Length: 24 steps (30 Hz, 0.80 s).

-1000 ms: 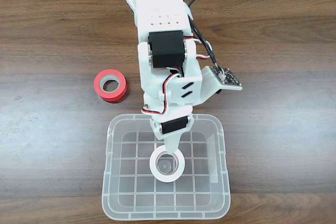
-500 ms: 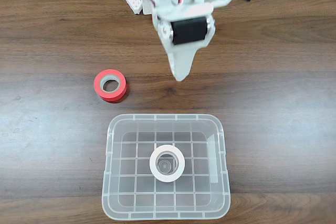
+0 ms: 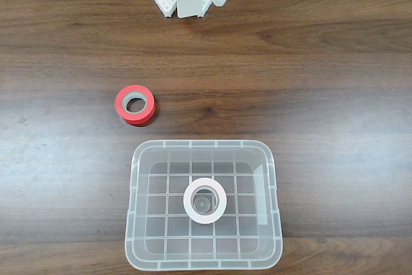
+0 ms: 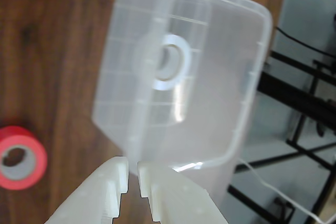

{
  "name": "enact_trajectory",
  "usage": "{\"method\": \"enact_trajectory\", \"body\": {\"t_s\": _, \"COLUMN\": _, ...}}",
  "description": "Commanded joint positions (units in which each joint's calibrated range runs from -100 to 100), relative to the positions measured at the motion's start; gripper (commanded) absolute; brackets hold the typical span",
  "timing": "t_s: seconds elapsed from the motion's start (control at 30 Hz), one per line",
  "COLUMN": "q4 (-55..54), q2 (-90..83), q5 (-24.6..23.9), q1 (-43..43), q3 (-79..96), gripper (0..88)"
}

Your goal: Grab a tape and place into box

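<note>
White tape (image 3: 205,200) lies mid-box (image 3: 273,178), near the table's (image 3: 335,94) front edge; my end effector (image 4: 133,174) is nearly clenched, empty. I'd park gently.

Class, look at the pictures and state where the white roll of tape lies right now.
In the fixed view the white tape lies flat near the middle of the clear box, low in the picture, below and right of the red roll.

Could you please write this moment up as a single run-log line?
tape: flat in box | gripper: empty, nearly closed, away from box | red roll: on table
</note>
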Motion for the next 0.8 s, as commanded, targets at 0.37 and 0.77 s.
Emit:
{"method": "enact_trajectory", "body": {"t_s": 0.37, "q4": -30.7, "q2": -39.9, "q5": -0.2, "q1": 1.5, "q3": 69.6, "gripper": 1.3}}
{"method": "enact_trajectory", "body": {"t_s": 0.77, "q4": -36.8, "q2": -53.5, "q5": -1.4, "q1": 5.6, "q3": 91.7, "gripper": 1.3}}
